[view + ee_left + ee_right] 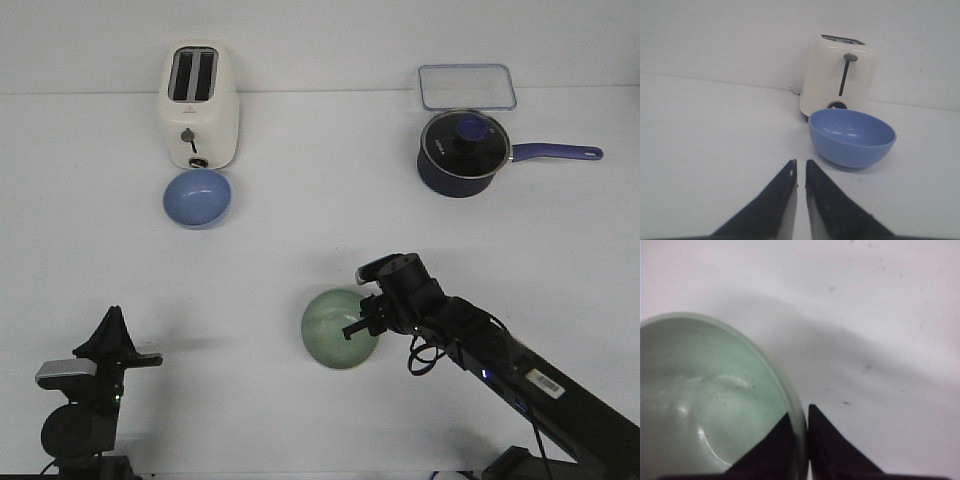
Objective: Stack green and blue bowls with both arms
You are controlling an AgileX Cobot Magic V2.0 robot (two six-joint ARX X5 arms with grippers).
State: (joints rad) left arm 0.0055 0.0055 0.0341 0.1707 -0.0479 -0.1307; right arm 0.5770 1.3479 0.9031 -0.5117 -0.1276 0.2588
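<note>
The pale green bowl [335, 328] sits near the middle front of the table. My right gripper [362, 322] is shut on its right rim, one finger inside and one outside; the right wrist view shows the bowl [700, 405] pinched between the fingertips [802, 415]. The blue bowl [197, 198] stands upright at the back left, right in front of the toaster; it also shows in the left wrist view [852, 137]. My left gripper [112, 322] is shut and empty at the front left, well short of the blue bowl, its tips nearly touching [800, 167].
A cream toaster [201, 105] stands behind the blue bowl. A dark navy saucepan with a glass lid [465, 152] and a clear rectangular lid [466, 86] are at the back right. The table is white.
</note>
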